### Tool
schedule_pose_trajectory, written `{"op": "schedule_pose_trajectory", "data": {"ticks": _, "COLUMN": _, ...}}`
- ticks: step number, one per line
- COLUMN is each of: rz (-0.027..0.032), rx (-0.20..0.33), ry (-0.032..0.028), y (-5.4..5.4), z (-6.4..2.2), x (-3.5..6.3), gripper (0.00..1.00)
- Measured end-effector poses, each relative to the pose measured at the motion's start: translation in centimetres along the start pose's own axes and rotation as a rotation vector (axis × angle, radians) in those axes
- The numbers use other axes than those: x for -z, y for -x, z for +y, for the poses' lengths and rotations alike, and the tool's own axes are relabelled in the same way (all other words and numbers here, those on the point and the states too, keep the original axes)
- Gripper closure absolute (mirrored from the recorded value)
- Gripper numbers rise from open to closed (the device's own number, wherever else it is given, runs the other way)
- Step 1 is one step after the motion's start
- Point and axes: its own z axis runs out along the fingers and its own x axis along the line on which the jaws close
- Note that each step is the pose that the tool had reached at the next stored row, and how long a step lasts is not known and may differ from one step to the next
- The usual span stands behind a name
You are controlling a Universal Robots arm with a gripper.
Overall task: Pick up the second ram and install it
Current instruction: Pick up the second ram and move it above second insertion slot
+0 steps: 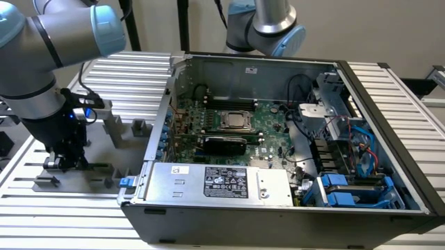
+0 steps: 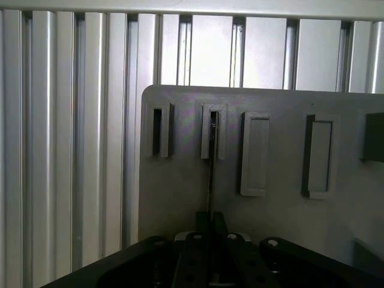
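In the wrist view the second ram point(image 2: 211, 180) shows edge-on as a thin dark line. One end stands in a slotted grey block point(image 2: 215, 147) on the grey fixture plate point(image 2: 282, 222); from there the ram runs between my fingers. My gripper point(image 2: 211, 217) is shut on the ram, with the two fingers tight against its sides. In the exterior view my gripper point(image 1: 64, 162) is down low on the grey fixture point(image 1: 80, 179) at the exterior view's left, beside the open computer case point(image 1: 208, 219).
Inside the case lie the green motherboard point(image 1: 268, 122), its CPU socket point(image 1: 236, 121) and long black slots point(image 1: 230, 103). A second slotted block point(image 2: 160, 129) and closed blocks point(image 2: 255, 156) sit on the plate. Ribbed aluminium table point(image 1: 125, 73) surrounds the fixture. Another arm point(image 1: 268, 23) stands behind the case.
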Motion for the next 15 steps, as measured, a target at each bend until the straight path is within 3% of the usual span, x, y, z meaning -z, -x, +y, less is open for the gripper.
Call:
{"op": "schedule_pose_trajectory", "data": {"ticks": 9, "rz": -0.0001, "rx": 0.0, "ry": 0.0001, "y": 0.0, "z": 0.0, "x": 0.32, "gripper": 0.86}}
{"op": "schedule_pose_trajectory", "data": {"ticks": 15, "rz": -0.0001, "rx": 0.0, "ry": 0.0002, "y": 0.0, "z": 0.01, "x": 1.59, "gripper": 0.86}}
